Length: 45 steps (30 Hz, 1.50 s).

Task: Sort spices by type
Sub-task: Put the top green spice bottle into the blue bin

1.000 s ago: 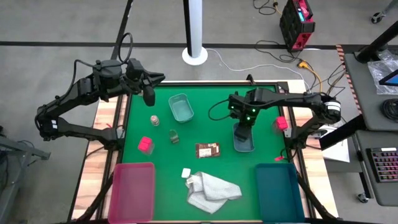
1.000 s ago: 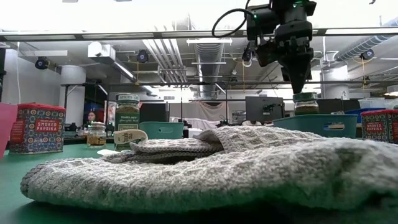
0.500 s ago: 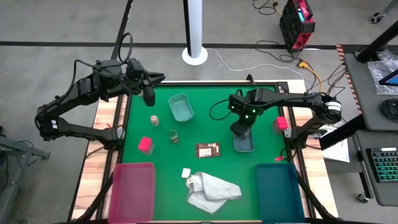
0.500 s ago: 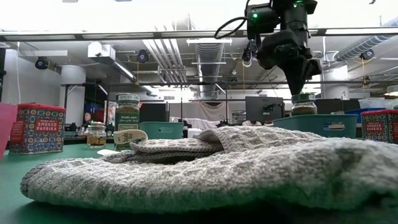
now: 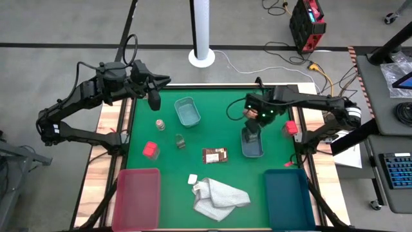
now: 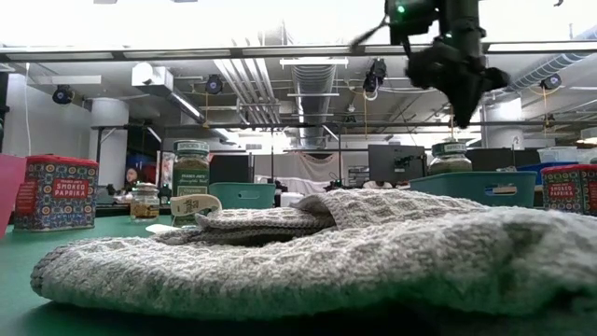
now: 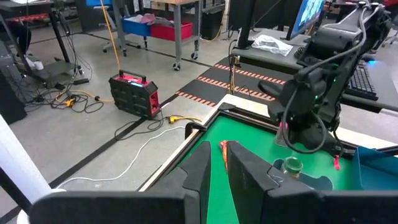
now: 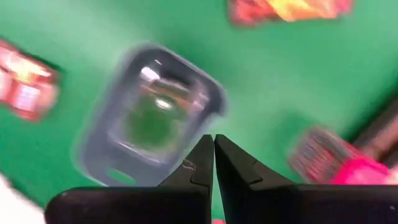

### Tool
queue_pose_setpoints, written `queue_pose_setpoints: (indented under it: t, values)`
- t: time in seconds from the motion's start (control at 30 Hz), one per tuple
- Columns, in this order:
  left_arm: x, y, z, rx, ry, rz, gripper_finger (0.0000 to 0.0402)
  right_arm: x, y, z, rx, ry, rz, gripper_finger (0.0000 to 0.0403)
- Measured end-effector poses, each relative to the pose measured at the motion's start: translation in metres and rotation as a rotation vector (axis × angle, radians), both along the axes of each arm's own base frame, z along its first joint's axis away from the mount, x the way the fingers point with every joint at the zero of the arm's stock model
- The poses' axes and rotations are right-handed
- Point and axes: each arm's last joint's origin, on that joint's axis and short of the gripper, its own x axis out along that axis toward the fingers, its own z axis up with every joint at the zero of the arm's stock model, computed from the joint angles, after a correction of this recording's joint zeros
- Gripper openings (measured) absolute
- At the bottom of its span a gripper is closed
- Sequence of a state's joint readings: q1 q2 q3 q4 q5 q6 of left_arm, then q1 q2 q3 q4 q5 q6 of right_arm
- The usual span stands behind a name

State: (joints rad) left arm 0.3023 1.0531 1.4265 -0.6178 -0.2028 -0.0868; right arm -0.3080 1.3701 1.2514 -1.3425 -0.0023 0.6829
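Note:
In the high view a greenish jar stands in a pale blue-green tray; in the low view that jar rises above the tray's wall. My right gripper hangs shut above it, touching nothing; its wrist view looks down on the jar. On the mat rest a clear jar, a second greenish jar, two red blocks and a brown packet. My left gripper waits shut over the mat's far left corner.
A second pale tray sits on the far part of the mat. A pink bin and a teal bin stand at the near corners, with a white cloth between them. Green mat shows between the objects.
My right gripper has risen above the jar in the tray and drifted toward the table's right and far side, staying shut. The jar has stayed in the tray.

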Motion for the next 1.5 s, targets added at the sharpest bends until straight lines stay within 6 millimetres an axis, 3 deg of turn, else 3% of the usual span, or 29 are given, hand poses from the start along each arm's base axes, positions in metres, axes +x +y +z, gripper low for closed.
queue_pose_setpoints:
  t: [0.2, 0.4, 0.57, 0.73, 1.3, 1.5]
  values:
    - [-0.001, 0.000, -0.001, -0.004, 0.012, 0.000, 0.0037, -0.008, 0.012, -0.005, 0.056, 0.014, 0.040, 0.0009]
    - [-0.001, 0.000, -0.001, -0.004, 0.011, -0.001, 0.0037, -0.013, 0.028, 0.009, 0.102, -0.183, 0.156, 0.0009]
    - [-0.001, -0.001, -0.001, -0.004, 0.011, -0.002, 0.0037, -0.002, 0.037, -0.004, 0.094, -0.267, 0.211, 0.0009]
    - [-0.001, -0.001, -0.001, 0.003, 0.015, -0.004, 0.0037, 0.004, 0.052, -0.023, 0.064, -0.184, 0.294, 0.0009]
    - [-0.001, 0.000, -0.001, 0.017, 0.019, -0.005, 0.0037, 0.031, 0.046, -0.051, -0.035, -0.124, 0.274, 0.0009]
    - [-0.001, 0.000, -0.001, 0.019, 0.020, -0.006, 0.0037, 0.034, 0.046, -0.051, -0.040, -0.149, 0.256, 0.0009]
